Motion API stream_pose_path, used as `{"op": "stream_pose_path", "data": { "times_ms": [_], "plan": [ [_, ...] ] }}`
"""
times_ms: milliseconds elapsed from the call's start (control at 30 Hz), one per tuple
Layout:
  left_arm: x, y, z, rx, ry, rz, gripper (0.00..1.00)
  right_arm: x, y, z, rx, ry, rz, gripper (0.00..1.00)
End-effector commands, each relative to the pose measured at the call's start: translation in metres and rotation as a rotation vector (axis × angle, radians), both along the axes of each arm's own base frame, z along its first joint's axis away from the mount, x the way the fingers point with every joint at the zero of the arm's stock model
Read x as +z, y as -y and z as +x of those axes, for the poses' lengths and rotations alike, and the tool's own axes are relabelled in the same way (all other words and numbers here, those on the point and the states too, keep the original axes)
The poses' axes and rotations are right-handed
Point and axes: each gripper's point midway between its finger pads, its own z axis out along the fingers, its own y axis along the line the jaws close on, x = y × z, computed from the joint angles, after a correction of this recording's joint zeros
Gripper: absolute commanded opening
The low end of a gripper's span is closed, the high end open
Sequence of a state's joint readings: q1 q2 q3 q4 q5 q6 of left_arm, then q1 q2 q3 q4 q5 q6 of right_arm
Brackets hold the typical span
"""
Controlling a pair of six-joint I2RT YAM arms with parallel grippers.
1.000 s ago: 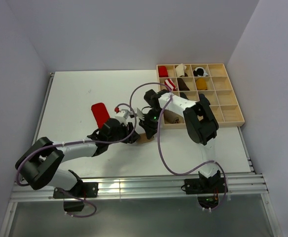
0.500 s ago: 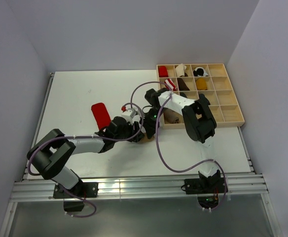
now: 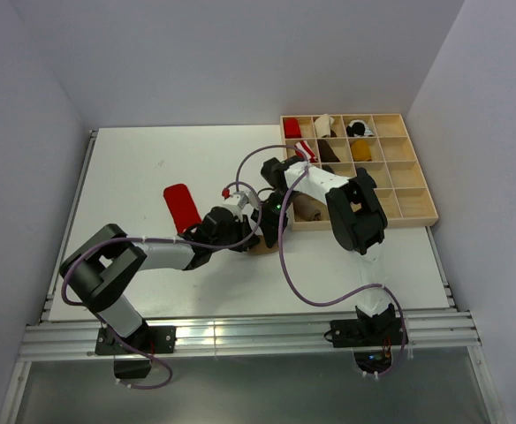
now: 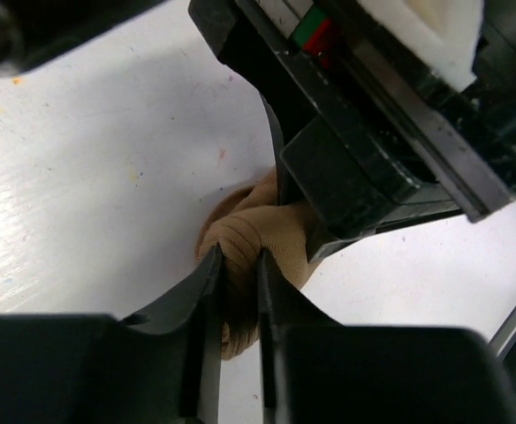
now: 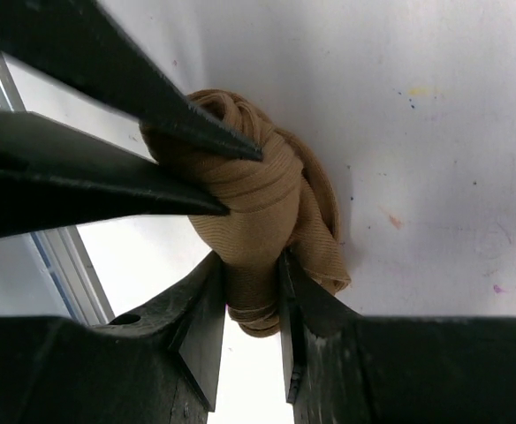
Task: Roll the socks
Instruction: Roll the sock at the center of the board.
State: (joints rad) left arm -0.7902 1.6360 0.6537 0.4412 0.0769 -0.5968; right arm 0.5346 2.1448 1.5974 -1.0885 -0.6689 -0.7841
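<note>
The tan-brown socks (image 5: 254, 190) lie bunched into a knot-like roll on the white table. My right gripper (image 5: 251, 274) is shut on the roll's lower end. My left gripper (image 4: 238, 265) comes from the opposite side and is shut on a ribbed fold of the same tan socks (image 4: 240, 234). In the top view both grippers meet mid-table, and only a bit of the tan socks (image 3: 262, 246) shows under the left gripper (image 3: 256, 231) and right gripper (image 3: 271, 221). The red socks (image 3: 180, 205) lie flat to the left, untouched.
A wooden compartment tray (image 3: 417, 190) stands at the back right with red, white, black, mustard and striped bundles. A brownish bit of fabric (image 3: 308, 210) shows under the right arm by the tray's edge. Purple cables loop over both arms.
My left arm has reached right to the tan socks, and its jaws have closed from half open onto the fabric. The right gripper has kept its hold and barely moved.
</note>
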Motion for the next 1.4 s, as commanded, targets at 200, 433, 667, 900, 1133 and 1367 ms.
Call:
{"op": "stream_pose_path", "data": {
  "times_ms": [200, 433, 667, 900, 1133, 1367],
  "plan": [
    [-0.059, -0.022, -0.029, 0.057, -0.223, 0.159, 0.00, -0.023, 0.007, 0.015, 0.018, 0.090, -0.070, 0.41],
    [-0.074, -0.037, -0.039, 0.082, -0.264, 0.221, 0.00, 0.002, 0.000, 0.020, -0.029, 0.169, 0.011, 0.57],
    [-0.078, -0.040, -0.039, 0.082, -0.264, 0.245, 0.00, 0.029, -0.001, 0.025, -0.080, 0.212, 0.078, 0.63],
    [-0.082, -0.041, -0.040, 0.076, -0.267, 0.260, 0.00, 0.058, 0.014, 0.035, -0.152, 0.301, 0.137, 0.64],
    [-0.085, -0.040, -0.040, 0.064, -0.279, 0.269, 0.00, 0.075, 0.037, 0.043, -0.242, 0.540, 0.188, 0.65],
    [-0.084, -0.037, -0.040, 0.045, -0.289, 0.269, 0.01, 0.077, 0.050, 0.032, -0.195, 0.744, 0.256, 0.66]
  ]
}}
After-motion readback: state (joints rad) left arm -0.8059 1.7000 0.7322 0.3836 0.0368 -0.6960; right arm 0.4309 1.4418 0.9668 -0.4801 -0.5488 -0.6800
